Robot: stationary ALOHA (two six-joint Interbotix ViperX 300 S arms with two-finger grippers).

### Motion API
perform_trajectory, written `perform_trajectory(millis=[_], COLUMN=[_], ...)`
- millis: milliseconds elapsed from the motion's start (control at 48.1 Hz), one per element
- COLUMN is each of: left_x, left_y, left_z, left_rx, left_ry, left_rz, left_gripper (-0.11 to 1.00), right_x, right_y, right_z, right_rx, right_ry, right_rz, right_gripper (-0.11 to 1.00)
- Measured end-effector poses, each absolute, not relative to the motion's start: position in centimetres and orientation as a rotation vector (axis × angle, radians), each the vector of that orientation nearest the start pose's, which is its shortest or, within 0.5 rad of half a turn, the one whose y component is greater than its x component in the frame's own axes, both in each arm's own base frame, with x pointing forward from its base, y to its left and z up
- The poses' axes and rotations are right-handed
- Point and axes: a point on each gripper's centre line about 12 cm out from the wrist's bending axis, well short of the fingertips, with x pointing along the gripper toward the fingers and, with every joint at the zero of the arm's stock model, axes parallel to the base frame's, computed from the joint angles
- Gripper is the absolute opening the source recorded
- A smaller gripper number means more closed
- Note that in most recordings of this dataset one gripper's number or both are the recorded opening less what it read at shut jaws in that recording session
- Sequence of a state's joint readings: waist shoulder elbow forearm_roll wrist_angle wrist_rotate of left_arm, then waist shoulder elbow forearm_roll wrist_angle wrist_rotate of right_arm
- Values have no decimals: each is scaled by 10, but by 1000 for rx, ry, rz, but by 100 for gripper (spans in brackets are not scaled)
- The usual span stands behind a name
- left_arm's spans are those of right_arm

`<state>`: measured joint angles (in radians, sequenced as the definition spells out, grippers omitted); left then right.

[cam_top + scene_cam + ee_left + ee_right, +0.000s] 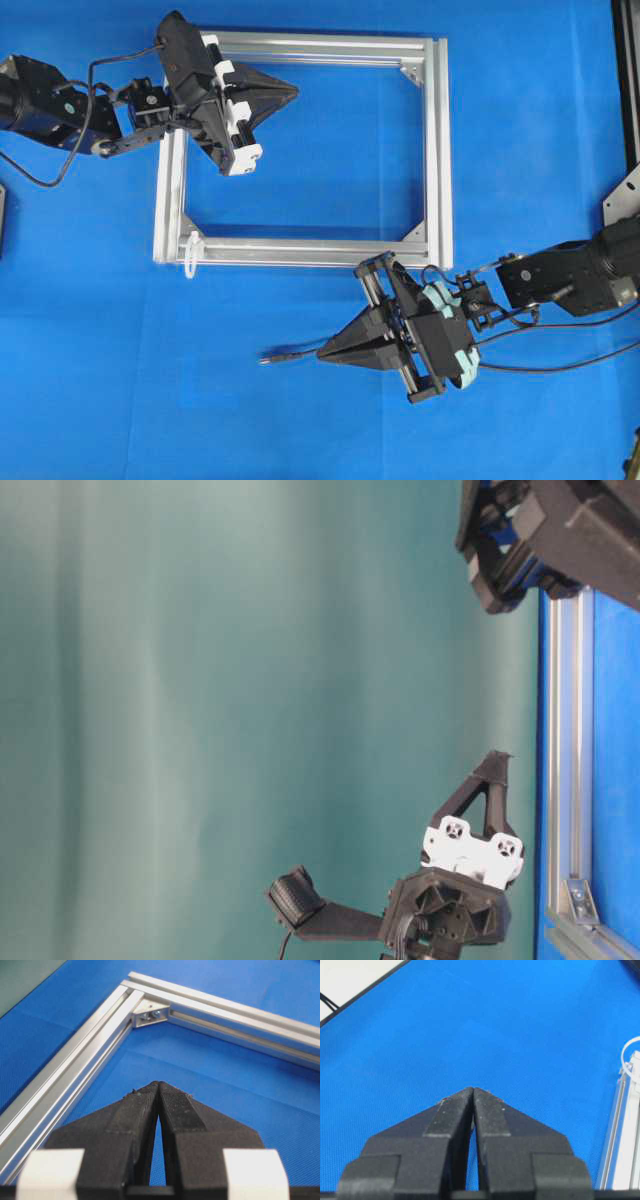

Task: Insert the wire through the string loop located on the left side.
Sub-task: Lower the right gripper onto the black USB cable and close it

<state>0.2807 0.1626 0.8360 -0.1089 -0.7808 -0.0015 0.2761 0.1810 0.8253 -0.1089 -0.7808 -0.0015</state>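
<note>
Blue cloth covers the worktop, and a silver aluminium frame lies flat on it. My left end effector hovers over the upper left part of the frame, with its tips pointing to the inside; its jaws are pressed together and hold nothing. My right end effector is below the frame's lower bar, also with jaws closed; in the right wrist view nothing shows between them. The wire lies on the cloth just in front of the right tips, with its small dark plug end pointing left. The string loop is white and sits on the lower left corner of the frame, well apart from the wire.
</note>
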Motion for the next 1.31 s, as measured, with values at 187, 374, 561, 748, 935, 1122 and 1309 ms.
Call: perform_trajectory(millis=[187,374,561,748,935,1122,1309], left_x=[367,367,367,368,368,368,366], left_y=[114,113,112,109,108,108,108], left_z=[139,138,138,138,138,138,135], left_rx=[-92,-91,-92,-91,-91,-92,-94], left_ry=[227,233,233,233,235,235,242], left_rz=[352,349,345,339,336,336,337], left_gripper=[0,0,0,0,0,0,0], right_x=[373,377,377,377,378,378,380], right_y=[117,117,117,116,113,112,108], right_z=[136,133,132,132,133,132,122], right_rx=[-72,-67,-57,-24,9,25,56], right_ry=[246,302,308,313,316,321,353], right_rz=[354,345,342,331,296,280,240], right_gripper=[-6,-6,-5,26,81,86,87])
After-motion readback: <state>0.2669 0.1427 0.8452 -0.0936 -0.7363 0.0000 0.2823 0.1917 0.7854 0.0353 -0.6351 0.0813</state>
